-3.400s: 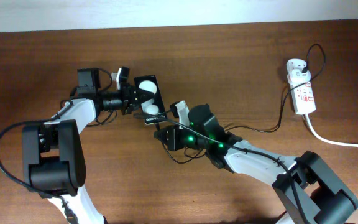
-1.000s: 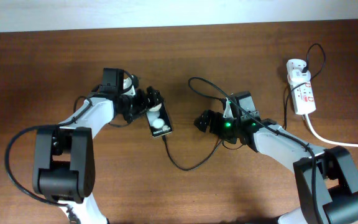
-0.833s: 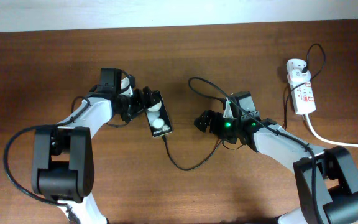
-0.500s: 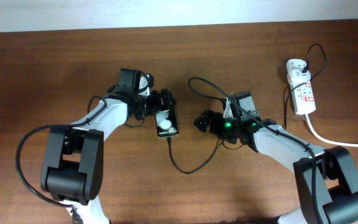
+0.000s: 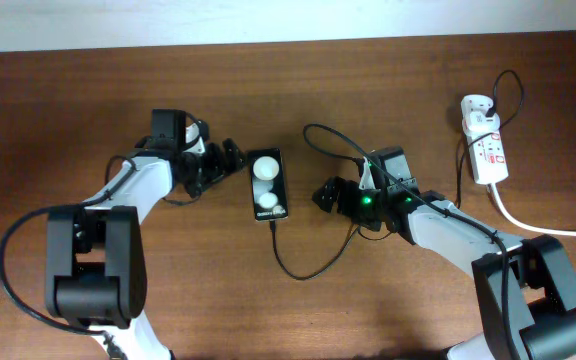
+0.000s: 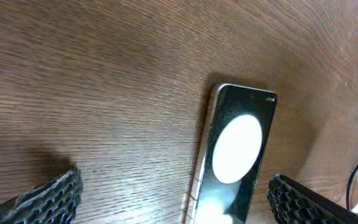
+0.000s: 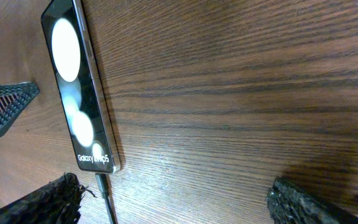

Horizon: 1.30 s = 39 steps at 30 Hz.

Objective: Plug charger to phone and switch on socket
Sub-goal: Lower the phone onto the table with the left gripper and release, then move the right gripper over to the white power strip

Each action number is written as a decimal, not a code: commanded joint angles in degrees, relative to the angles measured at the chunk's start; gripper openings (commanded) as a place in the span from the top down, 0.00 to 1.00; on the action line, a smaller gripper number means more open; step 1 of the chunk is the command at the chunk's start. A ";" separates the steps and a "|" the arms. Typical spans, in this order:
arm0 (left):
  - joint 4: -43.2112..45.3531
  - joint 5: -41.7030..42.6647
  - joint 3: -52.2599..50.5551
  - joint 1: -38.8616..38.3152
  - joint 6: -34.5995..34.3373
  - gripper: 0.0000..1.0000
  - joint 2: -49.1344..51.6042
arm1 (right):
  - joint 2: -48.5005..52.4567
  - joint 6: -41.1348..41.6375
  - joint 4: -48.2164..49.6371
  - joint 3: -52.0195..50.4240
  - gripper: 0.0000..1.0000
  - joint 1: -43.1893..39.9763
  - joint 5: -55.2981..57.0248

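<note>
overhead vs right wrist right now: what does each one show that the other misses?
Overhead only: the power strip at the far right with its white cord, and the cable looping across the table.
Right wrist only: the lettering on the lower end of the phone, and a close look at the plug meeting that end.
Both: the phone lying flat, screen up, with the cable at its bottom end and the open left gripper beside it, not touching.
</note>
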 commanded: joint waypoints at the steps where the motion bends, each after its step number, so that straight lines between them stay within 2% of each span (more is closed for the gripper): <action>1: -0.15 -0.81 -0.66 -0.07 0.74 0.01 -1.49 | 0.31 -0.44 -0.85 -0.35 0.01 -0.33 1.18; 8: -0.15 -0.83 -0.66 -0.07 0.74 0.01 -1.49 | 0.26 -0.42 -0.42 -0.33 0.01 -0.48 -0.35; 9: -0.15 -0.81 -0.66 -0.07 0.74 0.01 -1.49 | -0.04 -0.50 -0.44 -0.02 0.20 -0.48 -4.94; 12: -0.15 -0.81 -0.66 -0.07 0.74 0.01 -1.49 | -4.28 -3.58 -1.16 1.31 0.23 -0.48 -8.07; 15: -0.15 -0.81 -0.66 -0.07 0.74 0.01 -1.49 | -13.27 -6.16 -6.93 2.97 0.21 -0.55 -8.68; 16: -0.15 -0.81 -0.66 -0.09 0.74 0.01 -1.49 | -15.02 -6.73 -8.92 3.19 0.15 -0.55 -7.61; 18: -0.15 -0.81 -0.66 -0.07 0.74 0.01 -1.49 | -19.71 -9.90 -16.55 3.91 0.11 -1.29 -2.64; 21: -0.15 -0.83 -0.66 -0.09 0.74 0.01 -1.49 | -21.92 -11.67 -26.71 6.91 0.08 -5.20 -1.81; 25: -0.15 -0.81 -0.66 -0.09 0.74 0.01 -1.49 | -21.92 -20.13 -42.38 17.53 0.02 -10.82 -0.96; 28: -0.15 -0.83 -0.66 -0.07 0.74 0.01 -1.49 | -21.90 -20.13 -49.37 23.82 0.01 -12.57 6.82; 31: -0.15 -0.81 -0.66 -0.09 0.74 0.01 -1.49 | -21.05 -20.11 -59.36 31.04 0.01 -13.62 21.55; 35: -0.15 -0.81 -0.66 -0.07 0.74 0.01 -1.49 | -17.92 -19.93 -57.83 34.05 0.01 -18.21 31.50; 39: -0.15 -0.81 -0.66 -0.07 0.74 0.01 -1.49 | -13.60 -19.89 -57.20 33.77 0.01 -19.93 31.80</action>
